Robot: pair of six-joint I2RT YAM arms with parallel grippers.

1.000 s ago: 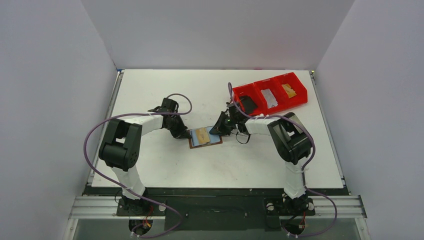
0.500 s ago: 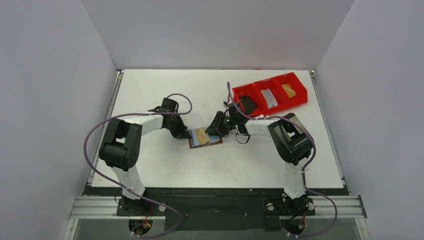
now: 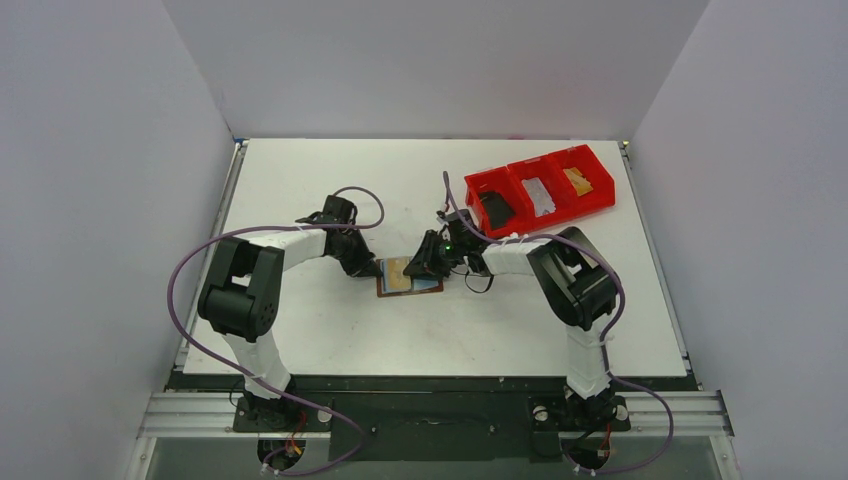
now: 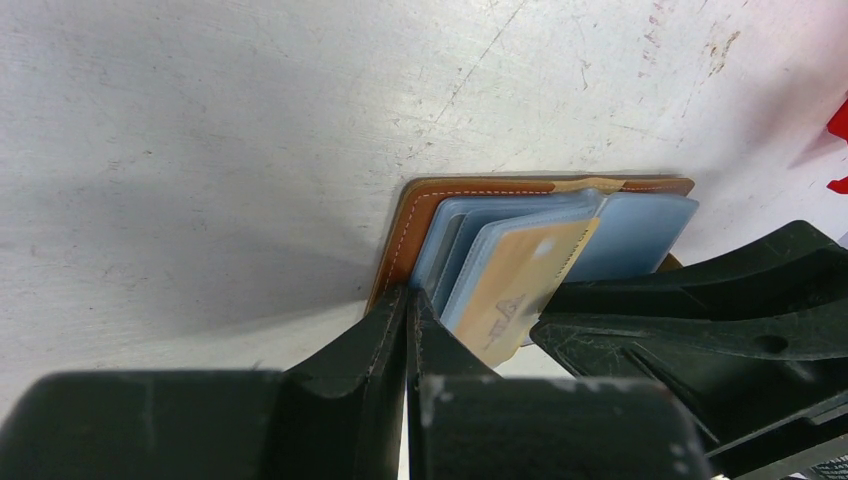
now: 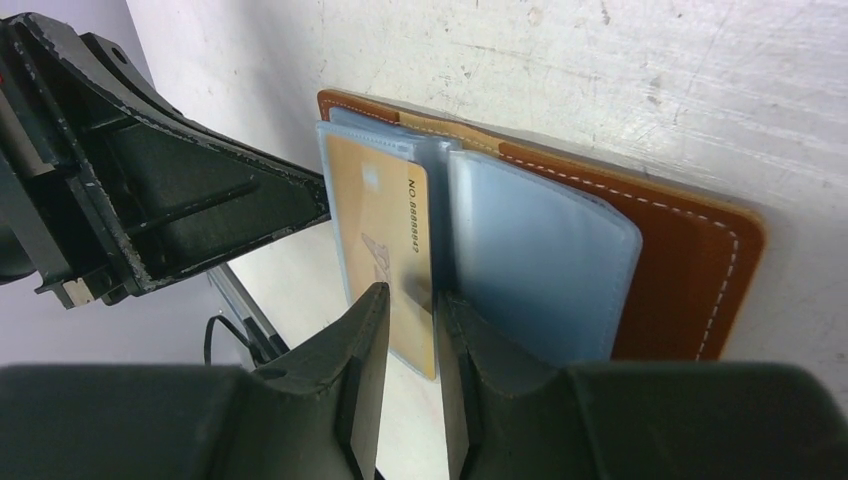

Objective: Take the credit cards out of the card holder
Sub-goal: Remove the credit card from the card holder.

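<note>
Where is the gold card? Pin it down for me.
Top view, centre of the table: the gold card sits in the open card holder, between the left tool and right tool.

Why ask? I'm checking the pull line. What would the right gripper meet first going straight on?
The gold card: the right gripper has its tips over that card's near end, so it likely meets it first, the card holder beneath. Depth is unclear.

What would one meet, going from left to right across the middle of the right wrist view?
The left arm's jaws → gold credit card → grey-blue pocket → bare brown flap of the card holder → white table.
</note>
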